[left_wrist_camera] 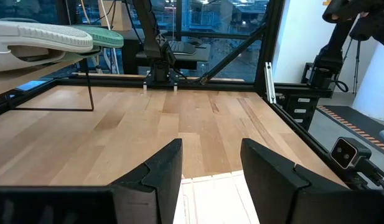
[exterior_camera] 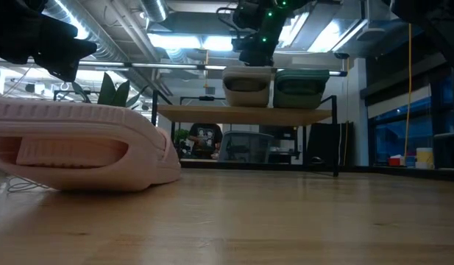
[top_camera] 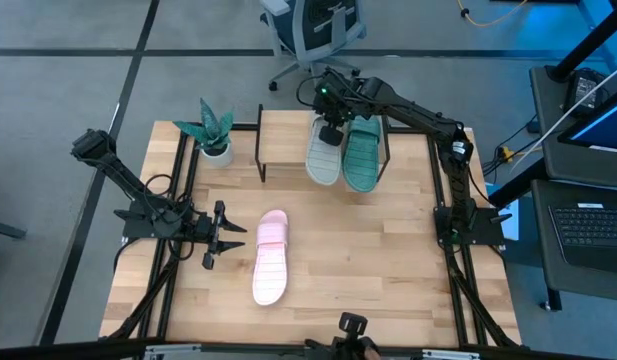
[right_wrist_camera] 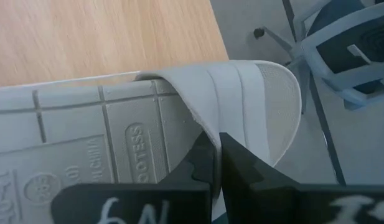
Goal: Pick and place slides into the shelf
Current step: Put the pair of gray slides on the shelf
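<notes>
The wooden table (top_camera: 388, 250) carries the pink slide (top_camera: 271, 258), a potted plant (top_camera: 214, 132) and the shelf (top_camera: 283, 140), on which the grey slide (top_camera: 323, 152) and teal slide (top_camera: 363, 155) are set.

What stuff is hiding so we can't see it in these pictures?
- Grey slide: the right gripper covers its strap in the high view.
- Pink slide: the left wrist view's bottom edge and the left gripper hide most of it.
- Shelf: its top is partly under the grey and teal slides in the high view.
</notes>
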